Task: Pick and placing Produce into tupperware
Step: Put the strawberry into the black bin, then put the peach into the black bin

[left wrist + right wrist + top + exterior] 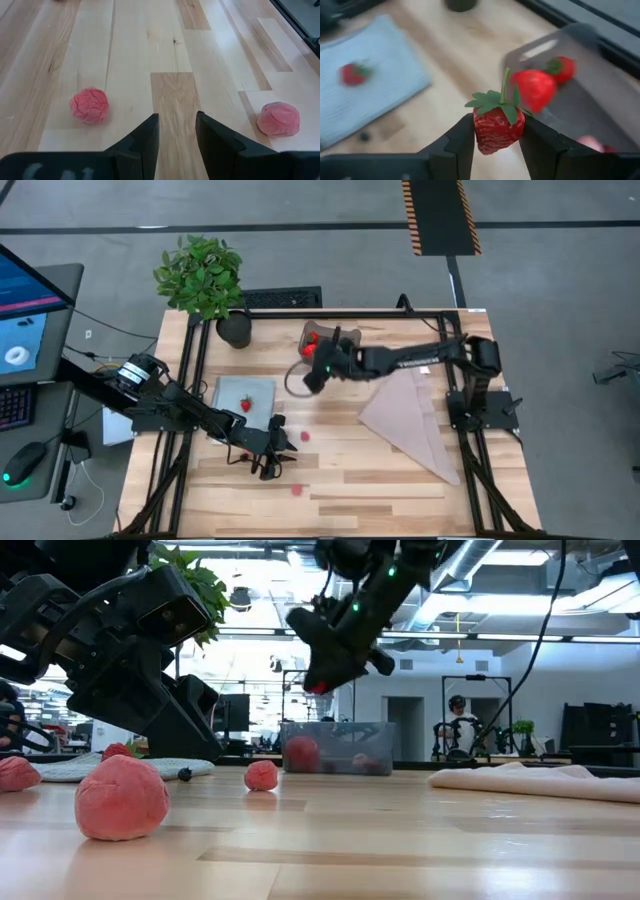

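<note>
My right gripper (312, 377) hangs in the air just near of the tupperware (322, 340), shut on a red strawberry (498, 129) with a green leafy cap. The tupperware, a translucent grey tub, stands on the table with strawberries (535, 89) inside. Another strawberry (245, 405) lies on the pale blue mat (250, 388). My left gripper (176, 116) stays low over the table near its front, mostly shut, with nothing between its fingers. Pink produce balls (89, 105) (278, 119) lie on the wood on either side of it. My right gripper pinches the strawberry by its two sides (481, 131) between its two fingers. The fingers slant down, coming from the table's right. The berry is lifted clear of the table, with its leafy cap and stem (504, 87) pointing away from the fingers.
A leafy potted plant (203, 275) in a black pot (235, 330) stands at the far left. A beige cloth (410, 420) lies on the right half. Loose pink pieces (305, 436) (296, 489) lie near the front. A black frame (330, 313) runs round the table.
</note>
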Motion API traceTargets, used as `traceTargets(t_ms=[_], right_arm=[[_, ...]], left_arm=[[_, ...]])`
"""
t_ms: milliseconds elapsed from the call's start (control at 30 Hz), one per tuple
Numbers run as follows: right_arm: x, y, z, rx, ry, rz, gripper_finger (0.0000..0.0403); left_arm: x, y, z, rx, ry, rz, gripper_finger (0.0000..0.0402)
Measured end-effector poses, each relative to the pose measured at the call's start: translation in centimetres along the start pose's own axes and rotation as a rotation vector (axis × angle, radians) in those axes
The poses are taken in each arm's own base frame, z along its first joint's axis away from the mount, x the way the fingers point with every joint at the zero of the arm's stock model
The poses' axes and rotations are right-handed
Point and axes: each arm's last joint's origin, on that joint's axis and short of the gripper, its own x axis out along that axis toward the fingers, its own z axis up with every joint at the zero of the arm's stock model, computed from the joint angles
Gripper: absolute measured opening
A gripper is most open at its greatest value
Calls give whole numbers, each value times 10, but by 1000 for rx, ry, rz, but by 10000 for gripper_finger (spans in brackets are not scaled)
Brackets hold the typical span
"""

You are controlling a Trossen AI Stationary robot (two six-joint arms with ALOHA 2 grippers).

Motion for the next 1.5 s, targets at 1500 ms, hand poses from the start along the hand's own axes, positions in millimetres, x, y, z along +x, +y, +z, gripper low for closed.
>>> traceTargets(t_ms=[1500], right_arm=[[-11, -7, -6, -35, 121, 13, 294]], left_arm=[[3, 31, 6, -29, -26, 212, 227]])
